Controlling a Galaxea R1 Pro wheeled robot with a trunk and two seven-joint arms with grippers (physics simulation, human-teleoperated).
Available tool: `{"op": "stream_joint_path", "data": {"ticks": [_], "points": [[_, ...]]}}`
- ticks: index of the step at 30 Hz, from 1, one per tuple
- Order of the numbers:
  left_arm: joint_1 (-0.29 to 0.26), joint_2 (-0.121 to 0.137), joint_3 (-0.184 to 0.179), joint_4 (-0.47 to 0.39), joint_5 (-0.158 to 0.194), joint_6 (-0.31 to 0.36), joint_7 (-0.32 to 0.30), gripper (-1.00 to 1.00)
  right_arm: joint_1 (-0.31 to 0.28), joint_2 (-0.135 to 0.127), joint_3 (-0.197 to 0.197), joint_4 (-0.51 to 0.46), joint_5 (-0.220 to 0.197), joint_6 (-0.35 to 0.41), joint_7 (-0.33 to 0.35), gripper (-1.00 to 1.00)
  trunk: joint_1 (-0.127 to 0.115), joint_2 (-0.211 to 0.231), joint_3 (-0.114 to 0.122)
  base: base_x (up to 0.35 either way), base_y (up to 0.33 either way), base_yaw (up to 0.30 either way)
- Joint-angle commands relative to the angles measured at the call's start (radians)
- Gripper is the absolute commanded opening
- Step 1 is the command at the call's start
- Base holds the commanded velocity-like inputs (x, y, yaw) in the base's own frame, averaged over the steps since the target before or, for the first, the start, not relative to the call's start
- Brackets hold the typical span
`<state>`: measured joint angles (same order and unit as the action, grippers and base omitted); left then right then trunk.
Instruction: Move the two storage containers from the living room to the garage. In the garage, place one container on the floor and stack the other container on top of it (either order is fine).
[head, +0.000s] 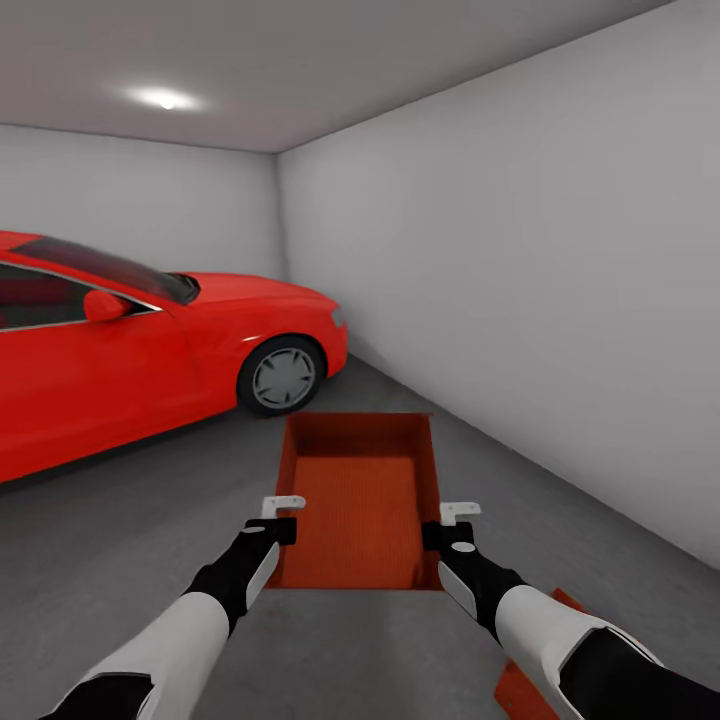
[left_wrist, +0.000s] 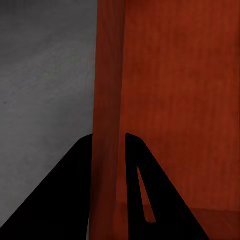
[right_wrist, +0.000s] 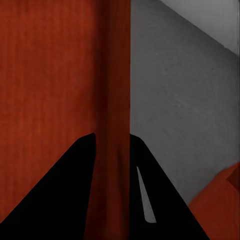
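the storage container (head: 360, 505) was held level above the floor (head: 120, 560), ahead of the robot and between its two arms. the left hand (head: 284, 512) gripped the container's left wall, one finger inside and one outside; the right hand (head: 452, 520) gripped the right wall likewise. the second container (head: 525, 690) lay on the floor at lower right, beneath the right arm. the car (head: 150, 350) stood to the left, beyond the held container. a wall (head: 560, 280) ran along the right.

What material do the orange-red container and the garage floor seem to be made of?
The held container: probably rigid plastic, matte, with thin straight walls and a finely ribbed bottom; a faint grain leaves painted wood possible. The floor: looks like bare concrete, dull grey, rough and mottled, without gloss.
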<state>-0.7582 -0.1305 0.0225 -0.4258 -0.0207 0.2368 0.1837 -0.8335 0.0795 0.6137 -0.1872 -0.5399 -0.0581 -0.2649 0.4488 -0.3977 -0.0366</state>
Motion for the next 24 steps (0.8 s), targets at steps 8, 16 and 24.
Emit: {"op": "stream_joint_path", "data": {"ticks": [8,16,24], "points": [[0.0,0.046,-0.004,0.004,-0.006,0.007,0.007,-1.0,-0.002,0.0,-0.013,-0.003,0.003,-0.037,0.001,-1.0,0.001,-0.002,-0.002,0.315,0.0,-0.286],[0.0,0.045,-0.005,0.004,-0.007,0.007,0.007,-1.0,-0.002,0.0,-0.012,-0.003,0.004,-0.037,0.001,-1.0,0.001,-0.002,-0.002,0.298,0.0,-0.286],[0.0,0.046,-0.005,0.003,-0.007,0.007,0.007,-1.0,-0.002,0.0,-0.012,-0.003,0.003,-0.037,0.001,-1.0,0.001,-0.002,-0.002,0.224,0.0,-0.286]]}}
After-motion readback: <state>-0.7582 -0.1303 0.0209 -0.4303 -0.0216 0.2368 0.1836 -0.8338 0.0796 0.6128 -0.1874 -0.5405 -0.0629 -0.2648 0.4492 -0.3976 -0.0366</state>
